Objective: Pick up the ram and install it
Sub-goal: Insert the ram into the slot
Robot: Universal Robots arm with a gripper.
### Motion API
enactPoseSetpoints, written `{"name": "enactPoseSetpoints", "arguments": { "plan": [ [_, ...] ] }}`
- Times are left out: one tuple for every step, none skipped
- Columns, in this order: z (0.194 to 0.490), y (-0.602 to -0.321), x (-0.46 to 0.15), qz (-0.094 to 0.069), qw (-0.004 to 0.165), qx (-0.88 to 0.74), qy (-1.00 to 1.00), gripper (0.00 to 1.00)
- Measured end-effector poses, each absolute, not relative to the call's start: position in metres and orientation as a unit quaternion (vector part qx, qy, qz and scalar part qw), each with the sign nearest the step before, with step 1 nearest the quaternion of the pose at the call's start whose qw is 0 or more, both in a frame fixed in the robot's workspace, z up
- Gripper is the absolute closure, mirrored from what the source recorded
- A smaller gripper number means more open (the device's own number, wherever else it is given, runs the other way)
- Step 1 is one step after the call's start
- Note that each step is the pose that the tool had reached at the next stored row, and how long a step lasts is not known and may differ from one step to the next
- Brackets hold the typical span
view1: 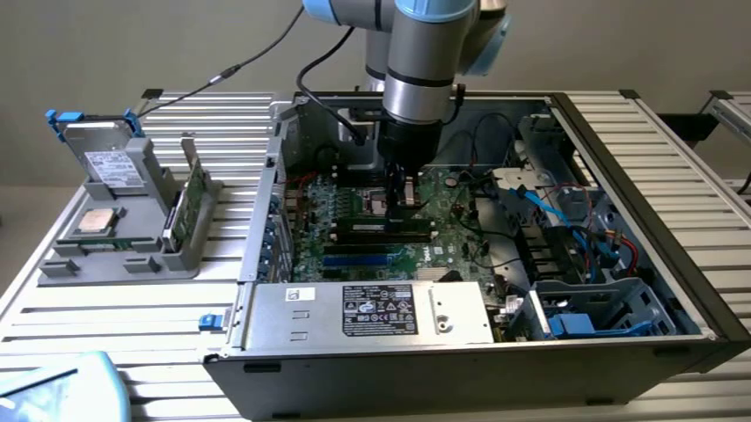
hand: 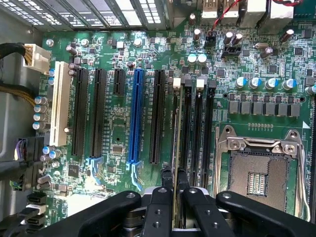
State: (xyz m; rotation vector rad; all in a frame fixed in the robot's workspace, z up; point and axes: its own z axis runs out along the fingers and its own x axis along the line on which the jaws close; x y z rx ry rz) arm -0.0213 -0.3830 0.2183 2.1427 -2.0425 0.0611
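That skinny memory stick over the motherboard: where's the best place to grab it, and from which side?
By its two flat faces near the upper edge, coming from straight above. The RAM stick stands on edge, blade-thin, over the memory slots, so its lower edge must stay free. The hand pinches it that way, one finger on each face.

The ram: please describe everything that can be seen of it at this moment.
The ram is seen edge-on in the wrist view, as a long, thin, greenish board strip. The hand is shut on it, gripping its two flat sides. It stands on its edge, in line with the memory slots beside the empty processor socket, over the slot farthest from that socket. Whether it is seated there cannot be told.
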Motion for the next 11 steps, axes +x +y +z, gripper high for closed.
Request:
{"name": "enactPoseSetpoints", "arguments": {
  "plan": [
    [0.2181,-0.3830,-0.0213,0.021,0.090,0.721,-0.687,0.86],
    [0.2179,-0.3829,-0.0213,0.021,0.090,0.721,-0.687,0.86],
    [0.2178,-0.3829,-0.0213,0.021,0.090,0.721,-0.687,0.86],
    [0.2171,-0.3829,-0.0213,0.021,0.091,0.721,-0.687,0.86],
    [0.2167,-0.3829,-0.0213,0.021,0.091,0.721,-0.687,0.86],
    [0.2167,-0.3829,-0.0212,0.021,0.091,0.721,-0.687,0.86],
    [0.2166,-0.3829,-0.0211,0.021,0.091,0.721,-0.687,0.86],
    [0.2166,-0.3829,-0.0210,0.021,0.091,0.721,-0.687,0.86],
    [0.2165,-0.3829,-0.0209,0.021,0.091,0.721,-0.687,0.86],
    [0.2165,-0.3829,-0.0208,0.021,0.091,0.721,-0.687,0.86],
    [0.2164,-0.3829,-0.0209,0.021,0.091,0.721,-0.687,0.86]
  ]
}}
